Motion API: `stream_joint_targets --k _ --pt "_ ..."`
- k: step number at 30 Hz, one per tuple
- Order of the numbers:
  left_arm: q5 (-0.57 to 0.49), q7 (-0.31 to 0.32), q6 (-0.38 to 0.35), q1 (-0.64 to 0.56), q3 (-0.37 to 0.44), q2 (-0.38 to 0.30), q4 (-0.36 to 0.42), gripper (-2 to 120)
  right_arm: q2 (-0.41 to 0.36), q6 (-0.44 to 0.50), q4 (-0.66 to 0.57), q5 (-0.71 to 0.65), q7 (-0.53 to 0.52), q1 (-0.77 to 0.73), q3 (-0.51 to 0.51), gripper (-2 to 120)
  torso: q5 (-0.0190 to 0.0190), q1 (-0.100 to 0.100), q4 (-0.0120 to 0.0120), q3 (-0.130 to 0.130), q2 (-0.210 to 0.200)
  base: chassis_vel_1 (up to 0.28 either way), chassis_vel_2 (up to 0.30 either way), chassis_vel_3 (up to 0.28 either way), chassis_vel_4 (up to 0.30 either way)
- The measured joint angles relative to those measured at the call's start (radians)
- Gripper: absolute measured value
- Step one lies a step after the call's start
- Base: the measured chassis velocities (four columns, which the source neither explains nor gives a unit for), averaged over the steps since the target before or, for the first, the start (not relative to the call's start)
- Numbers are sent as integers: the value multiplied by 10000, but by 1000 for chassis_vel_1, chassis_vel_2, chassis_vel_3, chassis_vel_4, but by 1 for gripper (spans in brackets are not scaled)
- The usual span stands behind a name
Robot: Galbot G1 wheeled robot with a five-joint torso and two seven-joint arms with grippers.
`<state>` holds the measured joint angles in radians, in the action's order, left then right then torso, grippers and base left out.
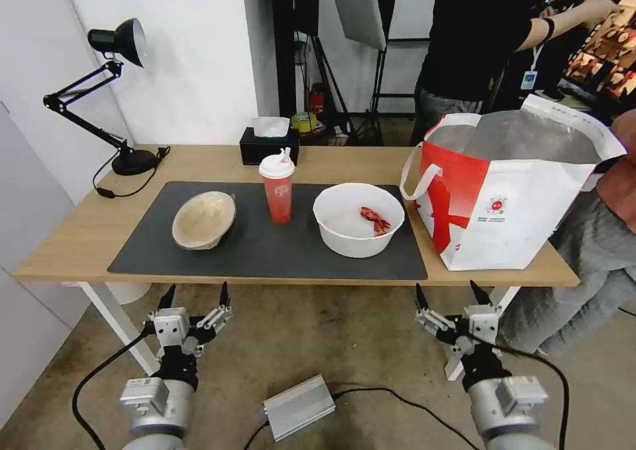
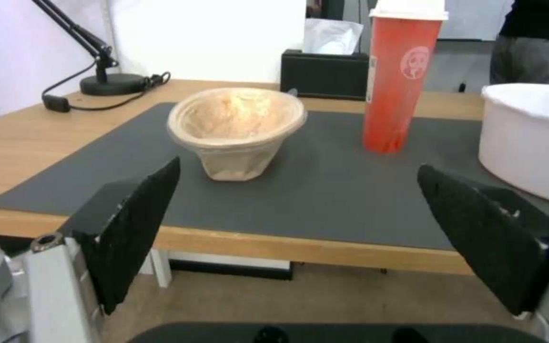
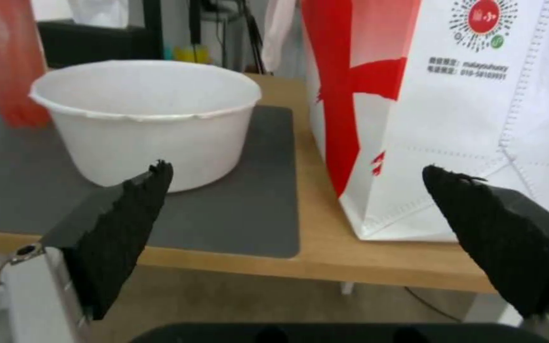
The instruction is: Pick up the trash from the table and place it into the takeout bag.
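On the dark mat of the table [image 1: 86, 238] lie three pieces of trash: a beige pulp bowl [image 1: 203, 219] [image 2: 236, 126] standing upright at the left, a red drink cup [image 1: 277, 185] [image 2: 398, 76] with a white lid in the middle, and a wide white bowl [image 1: 358, 219] [image 3: 147, 116] with red scraps. The takeout bag [image 1: 510, 185] [image 3: 440, 105] stands open at the table's right end. My left gripper [image 1: 194, 295] [image 2: 297, 171] is open below the front edge, before the pulp bowl. My right gripper [image 1: 448, 292] [image 3: 297, 174] is open, facing the gap between white bowl and bag.
A black tissue box [image 1: 268, 144] sits behind the cup. A black desk lamp [image 1: 99, 92] stands at the back left corner. A silver box [image 1: 298, 407] with cables lies on the floor between my arms. A person's leg [image 1: 596, 264] is close beside the bag.
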<state>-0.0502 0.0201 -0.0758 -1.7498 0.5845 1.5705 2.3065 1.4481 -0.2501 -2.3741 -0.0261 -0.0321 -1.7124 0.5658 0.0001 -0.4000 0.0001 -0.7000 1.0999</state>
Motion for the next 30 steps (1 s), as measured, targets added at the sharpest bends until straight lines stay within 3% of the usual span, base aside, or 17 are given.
stream_joint_targets --k 5,6,7,9,18,30 --pt "2 -1 16 -7 5 -4 2 100 -9 -3 -15 -5 -9 48 3 100 -2 0 3 0 0 0 0 0 0" --pt "20 -3 24 -19 24 -11 3 100 -175 -474 -146 -201 -119 193 -9 100 3 0 -6 0 0 0 0 0 0" --pt "114 -28 38 -68 44 -48 6 100 -380 -942 -342 -440 -267 400 -27 100 -1 0 1 1 0 0 0 0 0" --pt "261 -190 152 -143 73 -135 -7 100 -497 -1013 -411 -603 -317 459 -45 100 -1 0 -1 1 0 0 0 0 0" --pt "693 -620 549 -408 215 -384 -108 100 -774 -1019 -475 -862 -384 475 -49 100 0 0 -1 1 0 0 0 0 0" --pt "968 -721 783 -550 196 -388 -240 100 -1207 -1001 -596 -1165 -436 571 -285 100 -1 0 -1 1 1 0 0 0 0"
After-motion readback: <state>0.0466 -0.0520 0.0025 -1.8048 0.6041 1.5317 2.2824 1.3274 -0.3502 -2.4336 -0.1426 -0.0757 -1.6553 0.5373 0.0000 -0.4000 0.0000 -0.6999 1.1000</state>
